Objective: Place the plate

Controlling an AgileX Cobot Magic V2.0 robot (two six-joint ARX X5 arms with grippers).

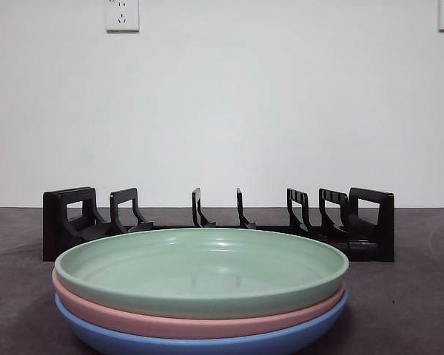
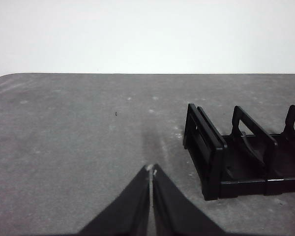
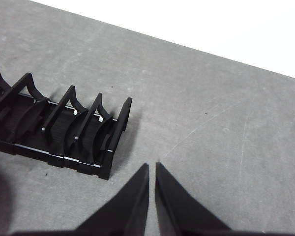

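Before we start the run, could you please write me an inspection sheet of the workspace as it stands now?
Surface: dark grey table, faint scuffs.
Job's things: three stacked plates, green plate on pink plate on blue plate; black plate rack behind them, slots holding nothing.
Clutter: nothing seen.
Grippers: left gripper shut, holding nothing, beside one end of the rack; right gripper almost shut, holding nothing, beside the other end.
Cables: nothing seen.
Surroundings: white wall with two sockets, one at upper left.
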